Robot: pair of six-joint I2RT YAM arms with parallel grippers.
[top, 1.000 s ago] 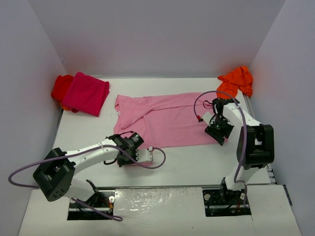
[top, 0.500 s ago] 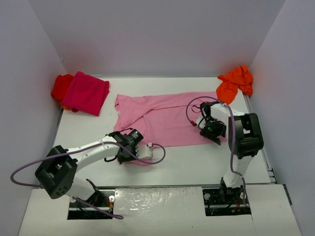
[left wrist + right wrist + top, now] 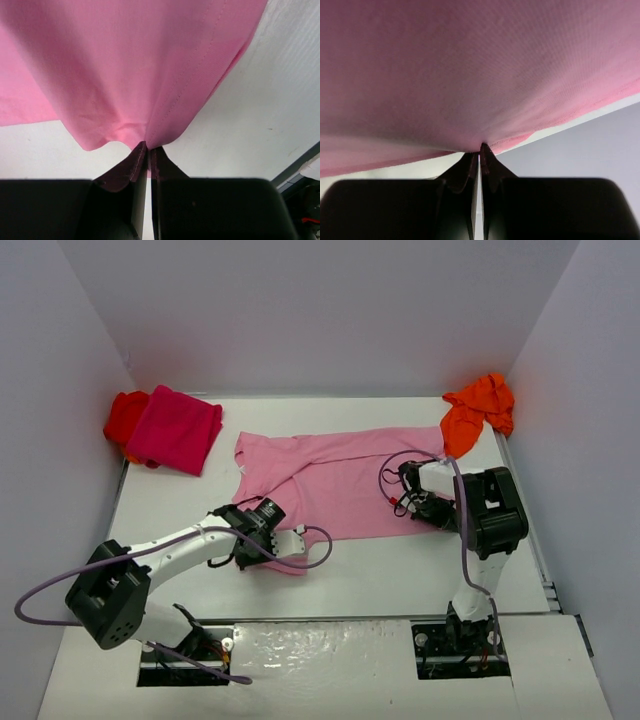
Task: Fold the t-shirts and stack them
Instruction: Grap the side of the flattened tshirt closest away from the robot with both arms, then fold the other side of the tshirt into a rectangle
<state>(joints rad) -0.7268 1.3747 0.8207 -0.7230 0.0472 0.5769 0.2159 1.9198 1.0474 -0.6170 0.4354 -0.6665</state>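
Top external: orange tee [image 3: 478, 408] bunched (far R corner).

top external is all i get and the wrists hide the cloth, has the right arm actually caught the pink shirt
Observer: yes. In the right wrist view the right jaws are shut on an edge of the light pink t-shirt, with the cloth pinched at their tips.
Operator: ok and the left one
Observer: the left wrist view shows the left jaws shut on a folded corner of the same shirt.
Operator: which part of it is that
Observer: a hemmed edge. The stitched hem runs up from the pinch in the left wrist view.
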